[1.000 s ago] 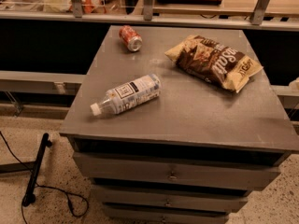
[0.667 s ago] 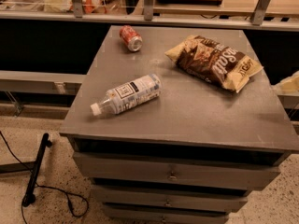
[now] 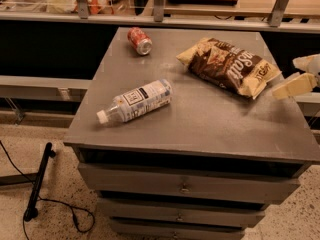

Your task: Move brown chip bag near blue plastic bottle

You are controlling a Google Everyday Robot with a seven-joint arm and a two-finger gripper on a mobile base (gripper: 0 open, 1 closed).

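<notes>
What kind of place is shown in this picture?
Probably an office or lab workspace: a grey drawer cabinet serves as table, wooden desks stand behind, a cable lies on the speckled floor. The hand hovers open at the cabinet's right edge.

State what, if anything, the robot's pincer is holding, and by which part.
Nothing is held. The pale two-finger pincer is open at the right edge of the grey table, beside the crinkly dark-brown chip bag, with nothing between its fingers.
</notes>
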